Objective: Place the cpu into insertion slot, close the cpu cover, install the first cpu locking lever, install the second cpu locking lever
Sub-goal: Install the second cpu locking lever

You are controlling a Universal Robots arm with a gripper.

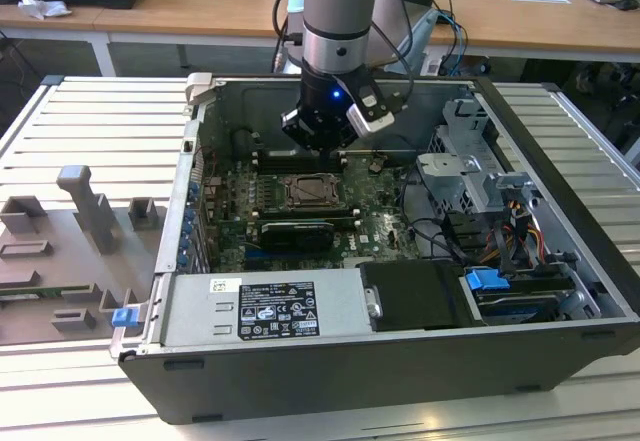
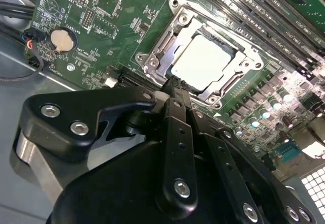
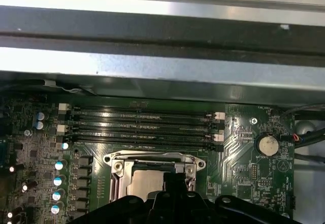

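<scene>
An open computer case (image 1: 400, 381) lies on its side on a slatted metal surface (image 1: 90, 121), and I describe it from the exterior view's left to its right. At the far left on the surface sit grey moulded fixtures (image 1: 85, 211), outside the case. Inside the case, a silver power supply box (image 1: 265, 311) lies along the near wall, and behind it the green motherboard (image 1: 235, 196) lies flat. Near the board's middle is the insertion slot (image 1: 312, 192), a square socket with a silver rim. In the second wrist view the cpu (image 2: 200, 61) lies flat inside the slot, its pale metal top showing through the window of the cpu cover (image 2: 165, 41), which lies down over the socket. The robot arm comes down from above, and its black end effector (image 1: 318, 139) hangs just behind the slot, over the long black memory slots (image 3: 142, 125). In the second wrist view the end effector's fingers (image 2: 175, 107) are pressed together with nothing between them, their tip beside the socket's rim. A round coin battery (image 2: 63, 39) sits on the board, well apart from the socket. At the exterior view's right, metal drive cages (image 1: 480, 181) and bundled cables (image 1: 520, 236) occupy that end of the case.
</scene>
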